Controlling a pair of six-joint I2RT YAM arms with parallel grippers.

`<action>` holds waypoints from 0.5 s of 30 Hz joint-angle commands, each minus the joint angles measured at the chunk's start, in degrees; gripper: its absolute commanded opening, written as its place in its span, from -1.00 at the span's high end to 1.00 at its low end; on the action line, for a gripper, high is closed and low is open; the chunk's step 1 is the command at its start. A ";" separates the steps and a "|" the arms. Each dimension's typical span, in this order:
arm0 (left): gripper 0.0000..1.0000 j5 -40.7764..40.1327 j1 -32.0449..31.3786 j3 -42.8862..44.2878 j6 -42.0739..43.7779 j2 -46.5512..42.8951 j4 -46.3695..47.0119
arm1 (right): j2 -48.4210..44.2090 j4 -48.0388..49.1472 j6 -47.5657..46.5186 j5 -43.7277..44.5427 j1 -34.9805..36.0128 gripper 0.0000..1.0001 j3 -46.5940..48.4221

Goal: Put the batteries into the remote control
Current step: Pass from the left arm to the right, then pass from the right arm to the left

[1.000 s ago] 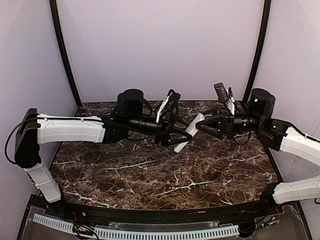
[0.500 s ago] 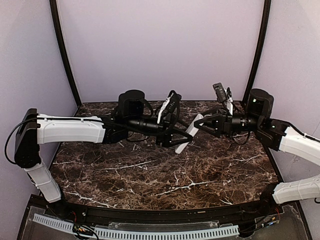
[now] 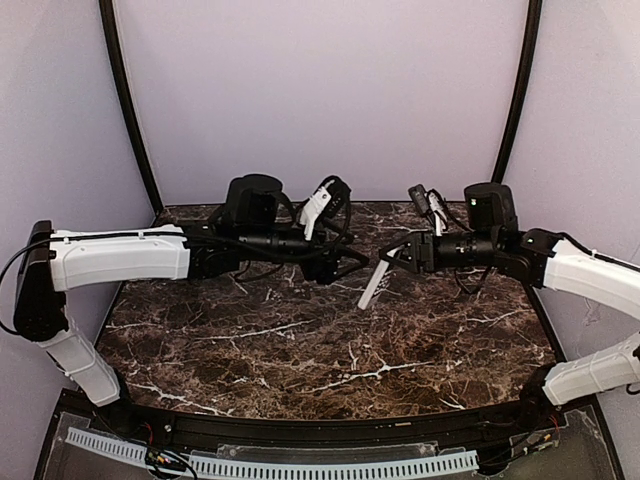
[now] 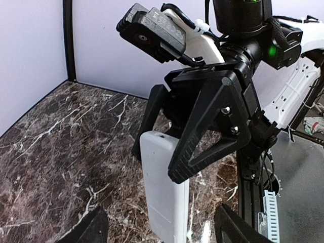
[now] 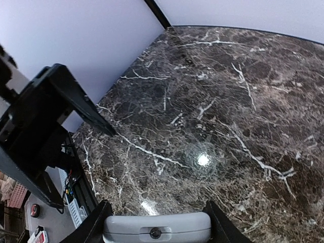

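While the right jaws pinch one end of the slim, plain white remote control [image 4: 162, 202] over the marbled desk [image 3: 300, 350], the left jaws stand spread.

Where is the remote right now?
In the top view, the remote control hangs above the table's middle, held by the right gripper, beside the left gripper.

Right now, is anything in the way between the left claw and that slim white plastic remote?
Nothing visible. The left gripper, jaws open, faces the slim white remote control directly above the dark marble table. Only the right gripper touches it, clamped on its upper end.
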 commanded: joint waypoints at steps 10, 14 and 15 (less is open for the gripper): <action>-0.09 -16.83 -5.39 9.63 2.41 8.53 -14.23 | 3.34 -4.13 7.89 7.23 -0.13 0.45 2.42; -0.03 -18.86 -6.06 11.27 2.31 10.35 -14.23 | 4.43 -5.30 8.89 7.16 -0.12 0.46 3.04; -0.03 -18.38 -6.15 11.67 0.85 10.89 -14.17 | 4.57 -5.28 9.04 7.16 -0.12 0.46 3.00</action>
